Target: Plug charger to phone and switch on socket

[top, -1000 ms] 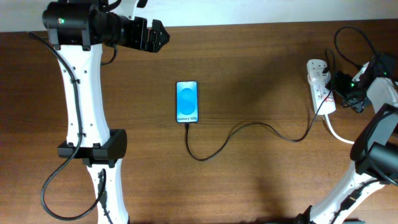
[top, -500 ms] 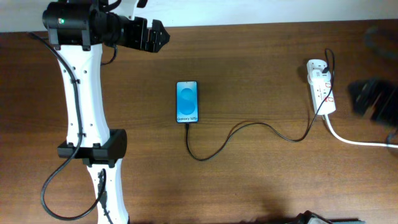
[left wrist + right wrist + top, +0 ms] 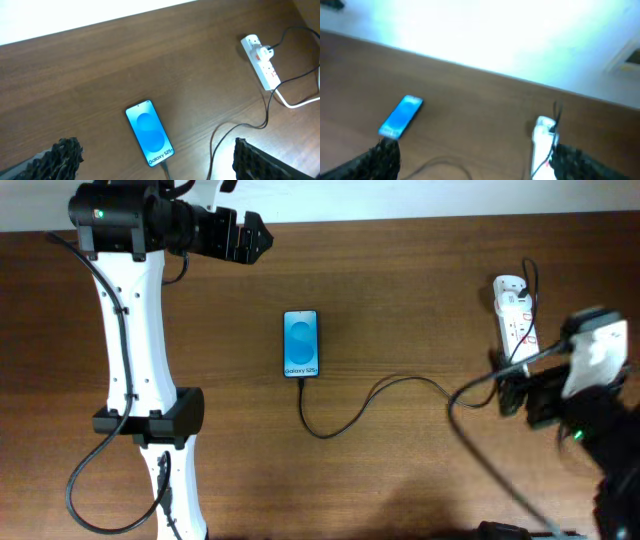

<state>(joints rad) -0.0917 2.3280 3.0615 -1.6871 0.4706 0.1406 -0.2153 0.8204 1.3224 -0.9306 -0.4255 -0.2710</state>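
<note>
the left gripper (image 3: 258, 238) hangs over the far left part of the table (image 3: 420, 280), released, its two black fingers (image 3: 65, 155) spread wide at the bottom corners of its wrist view. the phone (image 3: 149, 132) lies flat ahead of it, framed between those fingers, screen up and lit blue, with the black text at the end nearest the gripper. the charger (image 3: 400, 383) meets that same end of the phone, curls in a loop on the wood to the gripper's right and runs on towards the socket (image 3: 515, 315), well apart from this hand, at the far right of its view.

the right gripper (image 3: 480, 152) is blurred in the overhead view, over the table just beside the near end of the socket, with the black cable crossing under it; i cannot tell whether they touch. its fingers (image 3: 572, 160) stand wide apart, holding nothing. from this hand the socket lies straight ahead and slightly right, a plug seated at its far end, and the phone sits well apart, ahead to the left.
</note>
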